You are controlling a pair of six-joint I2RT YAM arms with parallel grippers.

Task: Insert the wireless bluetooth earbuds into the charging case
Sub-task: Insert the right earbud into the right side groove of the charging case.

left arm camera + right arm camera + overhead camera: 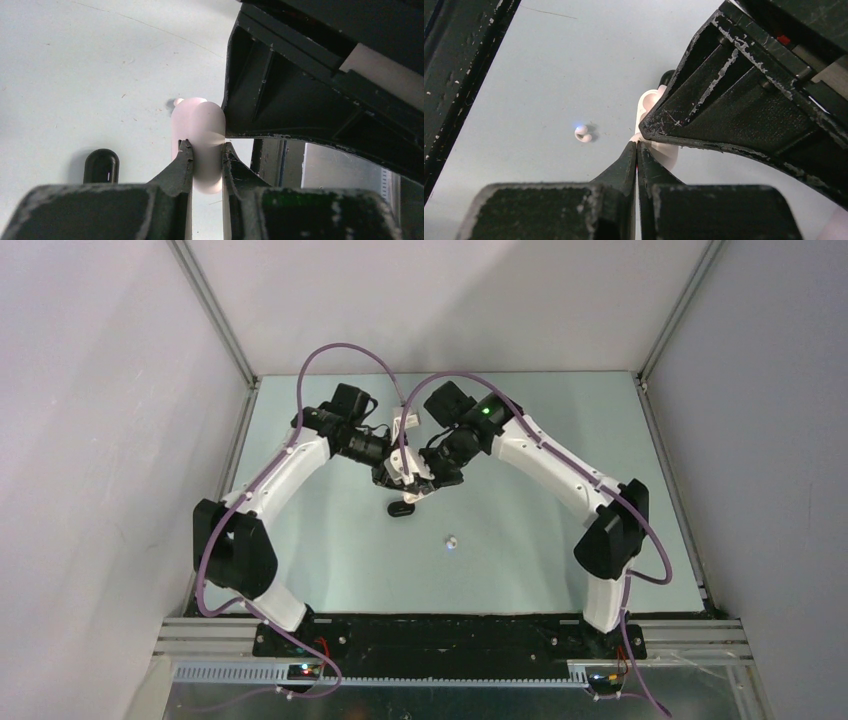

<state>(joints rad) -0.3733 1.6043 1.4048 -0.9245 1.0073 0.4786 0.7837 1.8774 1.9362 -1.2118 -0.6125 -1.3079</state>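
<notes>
Earbud: one white earbud [583,133], tiny, rounded, with a short curled tail and a faint blue glint on top.
Earbud, place: lies loose on the table [560,440], about midway between the left and right edges and somewhat toward the near edge, well apart from both cases and both grippers.
White case [197,120]: smooth oval pebble, much larger than the bud; from the right wrist a hollow shows in its upper part.
Left gripper [205,147]: fingers clamped on the white case from both sides, holding it above the middle of the table.
Right gripper [637,146]: fingers pressed together, tips against the edge of the white case; nothing sits between them.
Black case [101,166]: dark oval, flat on the table, just nearside of the grippers.
</notes>
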